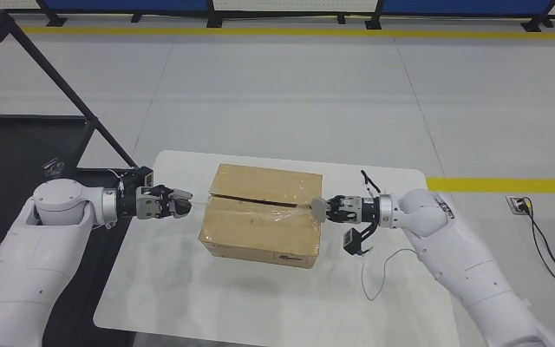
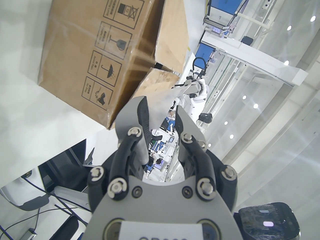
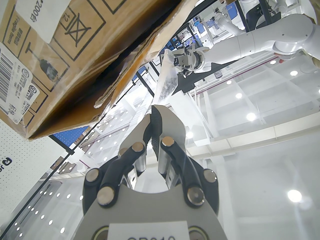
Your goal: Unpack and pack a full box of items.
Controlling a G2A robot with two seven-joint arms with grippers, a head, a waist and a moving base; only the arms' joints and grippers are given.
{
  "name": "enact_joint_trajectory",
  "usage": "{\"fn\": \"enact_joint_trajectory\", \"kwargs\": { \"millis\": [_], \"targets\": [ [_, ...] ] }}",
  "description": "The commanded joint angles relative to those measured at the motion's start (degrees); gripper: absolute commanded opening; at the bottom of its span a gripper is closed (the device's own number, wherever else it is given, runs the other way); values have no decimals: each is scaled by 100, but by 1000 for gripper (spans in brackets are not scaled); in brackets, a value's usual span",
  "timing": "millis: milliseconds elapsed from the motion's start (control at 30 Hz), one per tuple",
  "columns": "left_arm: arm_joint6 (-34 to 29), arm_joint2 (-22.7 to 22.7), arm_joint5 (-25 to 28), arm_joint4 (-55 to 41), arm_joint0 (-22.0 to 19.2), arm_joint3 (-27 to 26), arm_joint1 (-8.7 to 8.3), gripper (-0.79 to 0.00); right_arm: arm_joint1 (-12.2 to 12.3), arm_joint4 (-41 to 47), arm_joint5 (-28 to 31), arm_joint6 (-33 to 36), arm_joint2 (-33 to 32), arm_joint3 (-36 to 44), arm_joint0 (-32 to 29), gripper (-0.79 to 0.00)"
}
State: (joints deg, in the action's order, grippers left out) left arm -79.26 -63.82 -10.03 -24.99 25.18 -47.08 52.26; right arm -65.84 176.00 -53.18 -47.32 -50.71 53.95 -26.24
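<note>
A brown cardboard box (image 1: 260,186) sits in the middle of the white table (image 1: 173,286), its top flaps slightly parted along a dark seam. My right gripper (image 1: 315,208) is at the box's right edge, level with the top. In the right wrist view it (image 3: 152,111) is shut on a strip of clear tape (image 3: 166,81) that runs off beside the box (image 3: 75,38). My left gripper (image 1: 186,206) hangs just off the box's left side. Its fingers stand apart with clear tape between them (image 2: 161,106), close to a corner of the box (image 2: 87,38).
A thin grey cable (image 1: 381,273) lies on the table under the right arm. A black frame strut (image 1: 69,87) slants past the table's left back corner, with dark floor on that side. The table has free room in front of the box.
</note>
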Motion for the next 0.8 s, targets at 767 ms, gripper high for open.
{"fn": "enact_joint_trajectory", "kwargs": {
  "millis": [767],
  "targets": [
    [137, -129, 36, -120, 116, -93, -71, -585, -146, 0, -125, -11, -328, -353, 17, -785]
  ]
}}
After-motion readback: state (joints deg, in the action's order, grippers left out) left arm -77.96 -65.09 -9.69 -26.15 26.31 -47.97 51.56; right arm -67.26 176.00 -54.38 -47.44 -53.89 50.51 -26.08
